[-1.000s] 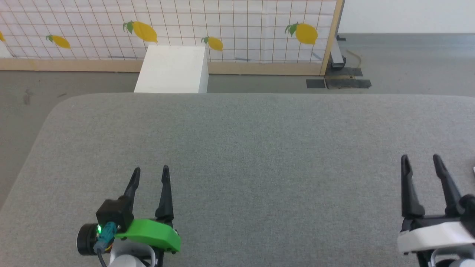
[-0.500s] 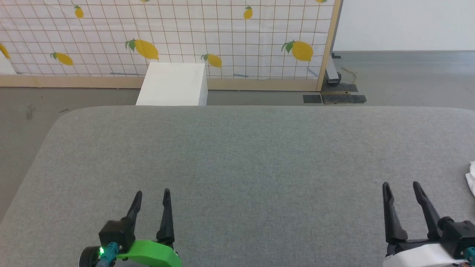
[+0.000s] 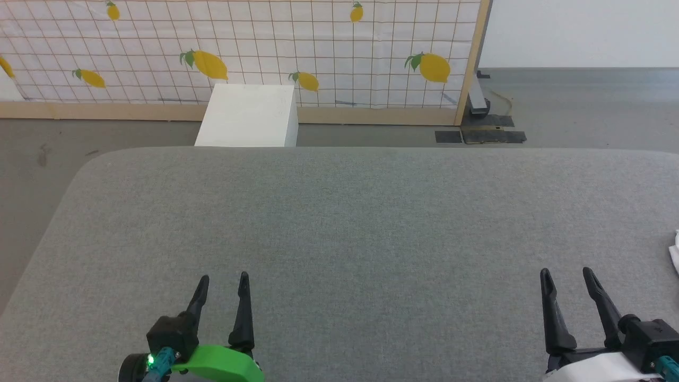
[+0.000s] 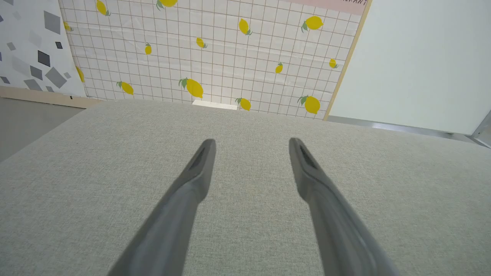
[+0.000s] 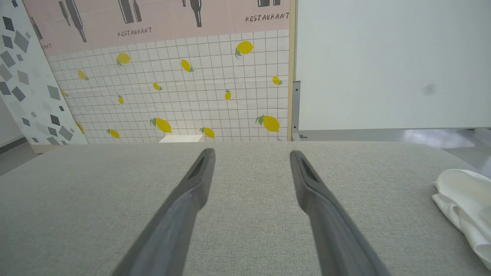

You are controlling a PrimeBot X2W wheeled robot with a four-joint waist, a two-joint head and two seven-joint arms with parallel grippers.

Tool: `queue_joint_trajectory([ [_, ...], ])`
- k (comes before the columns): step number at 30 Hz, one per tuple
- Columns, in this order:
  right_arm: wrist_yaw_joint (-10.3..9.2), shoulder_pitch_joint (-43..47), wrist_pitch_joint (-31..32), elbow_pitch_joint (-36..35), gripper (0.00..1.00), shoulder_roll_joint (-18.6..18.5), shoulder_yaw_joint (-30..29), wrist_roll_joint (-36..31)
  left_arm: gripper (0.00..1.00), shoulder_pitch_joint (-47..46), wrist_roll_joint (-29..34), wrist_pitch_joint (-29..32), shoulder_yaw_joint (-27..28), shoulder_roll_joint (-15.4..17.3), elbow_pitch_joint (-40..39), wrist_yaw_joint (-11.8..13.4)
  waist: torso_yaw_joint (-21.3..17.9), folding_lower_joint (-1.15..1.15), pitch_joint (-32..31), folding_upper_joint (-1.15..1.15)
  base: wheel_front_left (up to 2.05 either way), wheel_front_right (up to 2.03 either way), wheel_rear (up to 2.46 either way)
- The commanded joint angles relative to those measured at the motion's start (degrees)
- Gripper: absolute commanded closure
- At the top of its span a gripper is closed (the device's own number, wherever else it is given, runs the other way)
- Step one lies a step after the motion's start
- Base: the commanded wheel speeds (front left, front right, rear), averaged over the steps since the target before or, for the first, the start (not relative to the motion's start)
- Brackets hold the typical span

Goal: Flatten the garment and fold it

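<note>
Currently the left gripper sits over the near side of the grey fabric table, jaws released, nothing between them. Right gripper is over the near right side, jaws also released and empty. Garment lies bunched at the table's right edge, right of the right gripper and apart from it. White box stands on the floor behind the table, before a lemon-print panel.

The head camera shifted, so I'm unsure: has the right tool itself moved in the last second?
Yes. Against the garment, the right tool has drawn back toward the robot and leftward.
</note>
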Motion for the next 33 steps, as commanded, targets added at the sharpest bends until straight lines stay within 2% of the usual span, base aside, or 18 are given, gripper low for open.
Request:
queue_joint_trajectory([
  [1,-0.09,-0.1,-0.1,0.3,0.0,0.2,0.2,0.4,0.0,0.0,-0.3,-0.3,0.1,-0.3,0.2,0.4,-0.1,0.0,0.1,0.0,0.0,0.0,0.0],
  [2,-0.09,-0.1,-0.2,0.3,0.0,0.2,0.3,0.4,0.0,0.0,-0.4,-0.3,0.1,-0.3,0.3,0.4,-0.1,0.0,0.1,0.0,0.0,0.0,0.0],
  [3,0.0,0.0,0.0,0.2,1.0,0.0,0.2,0.2,1.0,0.0,0.0,0.0,0.0,0.0,0.2,0.0,-0.1,0.0,0.1,0.0,0.0,0.0,0.0],
  [33,-0.01,-1.3,1.7,0.2,1.0,0.0,0.8,-0.9,1.0,-0.4,1.9,2.2,0.9,0.0,-1.3,0.0,-0.5,0.0,0.4,0.0,0.0,0.0,0.0],
])
